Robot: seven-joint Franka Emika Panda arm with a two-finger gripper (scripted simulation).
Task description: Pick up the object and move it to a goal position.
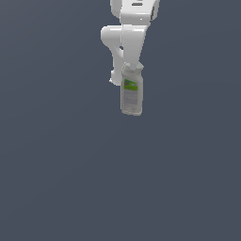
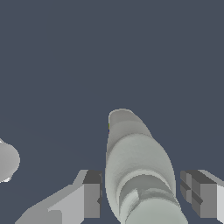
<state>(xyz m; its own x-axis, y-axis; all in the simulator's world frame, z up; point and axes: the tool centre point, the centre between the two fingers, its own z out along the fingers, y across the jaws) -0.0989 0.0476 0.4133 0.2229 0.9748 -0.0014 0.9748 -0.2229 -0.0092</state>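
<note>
The object, a small pale grey-white bottle (image 1: 132, 94) with a green-and-white label, hangs upright above the dark grey surface just below the white arm. My gripper (image 1: 132, 67) is directly over its cap end. In the wrist view the bottle (image 2: 135, 153) runs away from the camera between my two fingers, one grey pad (image 2: 92, 194) on one side and the other pad (image 2: 197, 197) opposite. My gripper (image 2: 144, 194) is closed around the bottle's upper part, holding it.
A plain dark grey floor (image 1: 56, 179) fills both views. A white rounded part of the arm (image 1: 113, 77) hangs beside the bottle, and a rounded pale shape (image 2: 6, 162) shows at the edge of the wrist view.
</note>
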